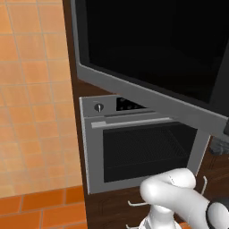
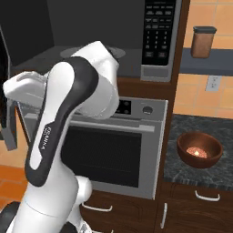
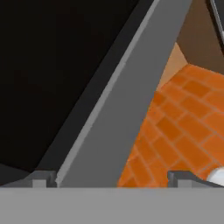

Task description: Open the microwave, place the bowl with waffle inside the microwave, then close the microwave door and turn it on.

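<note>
Microwave [image 2: 91, 50]: We see it built in above the oven, standing open. In the right base view its dark grey inside is exposed, but the arm covers a lower part of it; we can make out just a sliver of the round turntable behind the arm's upper joint.

Keypad panel [image 2: 157, 34]: We find it on the right end of the microwave, black with rows of small buttons. The markings are too small for us to read.

Microwave door [image 1: 147, 49]: We see it swung out to the left. In the left base view its black glass and grey border take up the upper picture, cut off at the top and right edges. In the hand view the same grey border runs diagonally across, with black glass on one side.

Door handle: We cannot make it out with confidence.

Bowl [image 2: 199, 149]: We locate it on the dark stone counter [image 2: 182, 127] to the right of the oven, upright, well apart from the microwave. Something pale and reddish lies in it; we cannot tell its shape.

Gripper [image 3: 111, 179]: We see its two grey fingertips spread wide at the bottom of the hand view, holding nothing, with the door's border just beyond them. Whether they touch it we cannot tell.

Oven [image 2: 113, 150]: Silver, shut, directly under the microwave, partly hidden by the arm.

Jar [image 2: 203, 42]: Brown with a dark lid, on a shelf upper right.

Floor [image 3: 183, 113]: Orange tiles.
</note>
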Robot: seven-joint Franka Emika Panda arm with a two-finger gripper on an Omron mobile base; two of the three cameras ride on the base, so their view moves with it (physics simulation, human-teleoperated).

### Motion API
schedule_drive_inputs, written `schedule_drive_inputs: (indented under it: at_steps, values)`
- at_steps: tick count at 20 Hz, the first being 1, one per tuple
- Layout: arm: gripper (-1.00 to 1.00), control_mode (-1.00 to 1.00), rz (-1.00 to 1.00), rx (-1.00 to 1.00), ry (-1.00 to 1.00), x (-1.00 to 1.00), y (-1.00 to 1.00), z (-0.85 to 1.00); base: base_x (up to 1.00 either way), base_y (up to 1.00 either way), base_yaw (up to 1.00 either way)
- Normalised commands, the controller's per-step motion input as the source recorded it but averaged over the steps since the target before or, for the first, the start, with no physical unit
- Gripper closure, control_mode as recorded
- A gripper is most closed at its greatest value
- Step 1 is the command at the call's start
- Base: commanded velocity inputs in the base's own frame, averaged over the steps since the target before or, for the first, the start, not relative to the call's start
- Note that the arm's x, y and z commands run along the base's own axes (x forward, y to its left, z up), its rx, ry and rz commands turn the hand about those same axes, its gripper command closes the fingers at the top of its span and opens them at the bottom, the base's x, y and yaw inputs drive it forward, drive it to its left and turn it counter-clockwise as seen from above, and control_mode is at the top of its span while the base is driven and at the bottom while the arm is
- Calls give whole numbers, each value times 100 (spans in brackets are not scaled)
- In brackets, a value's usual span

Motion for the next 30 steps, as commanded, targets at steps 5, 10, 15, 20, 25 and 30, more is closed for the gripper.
schedule_drive_inputs:
  at_steps: [5,10,15,20,25,30]
  values:
    - [-100,-100,-23,-24,-29,-29,100,-8,0,0,0]
    - [-100,-100,-31,-13,-19,0,92,-11,0,0,0]
    - [-100,-100,-26,-1,-15,4,-44,-18,0,0,0]
    - [-100,-100,-15,1,-3,25,-100,-1,0,0,0]
    - [-100,-100,-40,0,7,49,-100,-20,0,0,0]
    - [-100,-100,-56,0,11,33,-100,-85,0,0,0]
